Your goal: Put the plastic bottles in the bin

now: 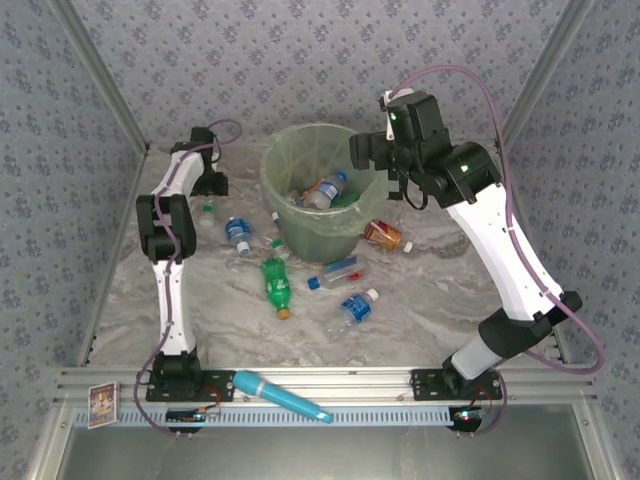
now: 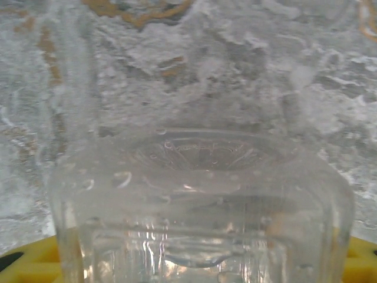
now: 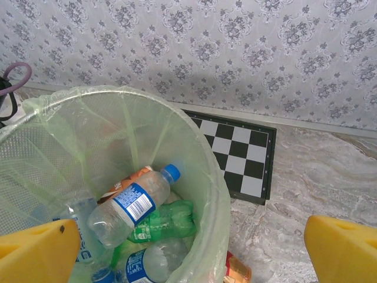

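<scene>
the left gripper [image 1: 210, 184] is down at the far left of the marbled table [image 1: 420, 330], left of the bin [image 1: 300, 235]. in its wrist view the yellow fingers [image 2: 23, 268] sit against both sides of a clear bottle [image 2: 200, 200], whose moulded base fills the gap between them (too close to make out any label). the right gripper [image 3: 191, 236] hangs over the bin's right rim, jaws wide apart with nothing between them.

inside the liner lie a blue-capped bottle [image 3: 135, 203], a green soda bottle [image 3: 168, 221] just under it and a second blue-labelled bottle [image 3: 147, 265] farther from the wall.

more bottles lie on the table: a small blue-labelled one [image 1: 238, 232] left of the bin, a green orange-capped bottle [image 1: 277, 281] near it, a red-banded clear bottle [image 1: 340, 269], a blue-wrapped bottle [image 1: 357, 306] nearer still, and an orange-labelled bottle [image 1: 385, 236] just beside the bin's right wall. a teal stick [image 1: 283, 396] rests on the near rail between the arm bases.
</scene>
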Robot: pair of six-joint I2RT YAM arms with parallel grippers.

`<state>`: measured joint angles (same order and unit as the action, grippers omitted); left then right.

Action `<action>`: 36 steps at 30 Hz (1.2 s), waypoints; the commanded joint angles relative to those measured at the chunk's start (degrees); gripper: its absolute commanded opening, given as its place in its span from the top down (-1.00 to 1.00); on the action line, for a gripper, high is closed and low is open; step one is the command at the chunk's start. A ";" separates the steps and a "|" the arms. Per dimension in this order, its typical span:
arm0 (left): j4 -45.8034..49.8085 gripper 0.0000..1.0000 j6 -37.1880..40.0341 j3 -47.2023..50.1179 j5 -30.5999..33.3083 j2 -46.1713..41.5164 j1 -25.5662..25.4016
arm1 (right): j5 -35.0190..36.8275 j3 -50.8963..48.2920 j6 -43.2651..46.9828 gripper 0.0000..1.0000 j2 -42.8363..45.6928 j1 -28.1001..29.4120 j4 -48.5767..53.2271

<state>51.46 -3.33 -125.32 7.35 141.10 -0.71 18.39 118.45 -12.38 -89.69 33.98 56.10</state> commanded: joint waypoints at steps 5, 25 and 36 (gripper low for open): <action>0.66 -0.15 -2.54 0.60 1.17 -9.17 0.50 | -0.37 1.40 0.09 -0.99 0.60 -0.15 0.87; -1.22 -0.12 4.49 11.67 5.58 -44.42 -14.76 | -4.09 -11.20 -2.48 -0.99 9.68 -0.22 -3.56; -9.81 -0.08 19.30 15.96 12.57 -52.65 -31.10 | -4.55 -18.41 -6.58 -0.99 16.24 -0.97 -3.84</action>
<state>46.28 9.15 -111.74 16.49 90.32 -29.87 14.04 101.30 -17.10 -76.34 33.45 52.86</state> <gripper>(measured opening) 0.556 0.995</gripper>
